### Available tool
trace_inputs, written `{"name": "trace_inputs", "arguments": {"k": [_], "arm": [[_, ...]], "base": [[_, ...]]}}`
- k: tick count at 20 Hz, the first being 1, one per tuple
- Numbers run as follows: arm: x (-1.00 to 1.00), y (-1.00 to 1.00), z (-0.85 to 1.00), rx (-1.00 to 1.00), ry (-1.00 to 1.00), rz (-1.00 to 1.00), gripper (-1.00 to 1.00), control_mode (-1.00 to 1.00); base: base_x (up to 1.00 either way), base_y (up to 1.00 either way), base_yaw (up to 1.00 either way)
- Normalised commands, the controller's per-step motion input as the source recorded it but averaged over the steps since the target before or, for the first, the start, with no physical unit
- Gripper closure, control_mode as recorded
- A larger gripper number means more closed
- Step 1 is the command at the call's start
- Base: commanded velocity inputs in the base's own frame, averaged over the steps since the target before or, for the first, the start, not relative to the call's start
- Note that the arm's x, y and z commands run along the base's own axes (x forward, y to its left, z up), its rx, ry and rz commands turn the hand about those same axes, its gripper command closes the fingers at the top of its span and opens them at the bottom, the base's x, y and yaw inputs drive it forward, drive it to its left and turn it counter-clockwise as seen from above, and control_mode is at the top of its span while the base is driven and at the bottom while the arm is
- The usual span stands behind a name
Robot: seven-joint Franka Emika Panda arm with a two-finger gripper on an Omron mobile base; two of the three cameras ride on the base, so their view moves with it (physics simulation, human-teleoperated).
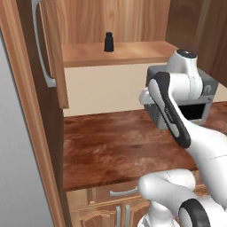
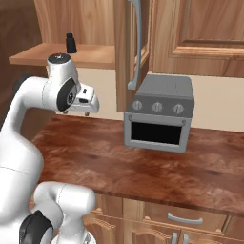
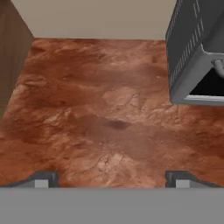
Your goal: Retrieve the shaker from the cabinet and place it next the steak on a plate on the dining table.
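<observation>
The shaker (image 1: 108, 42), a small black bottle, stands upright on the plank shelf of the cabinet (image 1: 133, 53), whose door (image 1: 48, 53) is swung open. In the right base view the shaker (image 2: 71, 43) is above and behind my arm. My gripper (image 2: 87, 112) hangs well below the shelf, pointing down at the counter. In the hand view the gripper (image 3: 111, 180) is open, with nothing between its fingertips (image 3: 41, 179). The steak, the plate and the dining table are out of view.
A grey toaster oven (image 2: 159, 112) sits on the reddish-brown counter (image 1: 111, 146) to the right of my hand, and it rises at the right of the hand view (image 3: 197, 52). The open cabinet door (image 2: 129, 43) with its curved silver handle hangs just above it.
</observation>
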Motion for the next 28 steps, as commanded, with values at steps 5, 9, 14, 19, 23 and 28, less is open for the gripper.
{"name": "trace_inputs", "arguments": {"k": [5,9,14,19,23,28], "arm": [[-0.41,0.01,0.51,-0.06,-0.41,0.0,-1.0,-1.0],[-0.28,0.1,0.69,-0.09,-0.35,0.01,-1.0,-1.0],[-0.06,0.01,0.76,-0.03,-0.13,0.08,-1.0,-1.0],[0.0,0.02,0.78,0.0,-0.04,0.13,-1.0,-1.0],[0.0,0.0,0.84,0.0,0.0,0.07,-1.0,-1.0],[0.0,0.12,0.6,0.0,-0.07,0.0,-1.0,-1.0]], "base": [[0.0,0.0,0.0],[0.0,0.0,0.0],[0.0,0.0,0.0],[0.0,0.0,0.0],[0.0,0.0,0.0],[0.0,0.0,0.0]]}}
